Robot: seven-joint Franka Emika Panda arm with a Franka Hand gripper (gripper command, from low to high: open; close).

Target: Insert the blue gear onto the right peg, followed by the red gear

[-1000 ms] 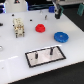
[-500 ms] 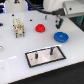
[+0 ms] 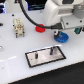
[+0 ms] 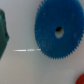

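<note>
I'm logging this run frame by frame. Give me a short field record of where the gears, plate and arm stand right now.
blue gear: flat on the table, under the gripper, not lifted
red gear: on the table, towards the exterior view's left of the blue gear
plate: silver-grey, black-edged, nearer the camera, pegs bare
right peg: upright, empty
fingers: state not discernible
task progress: no gear inserted yet

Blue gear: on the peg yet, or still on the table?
Not on the peg. The blue gear lies flat on the table, apart from the right peg; its hub hole is empty in the wrist view.
</note>
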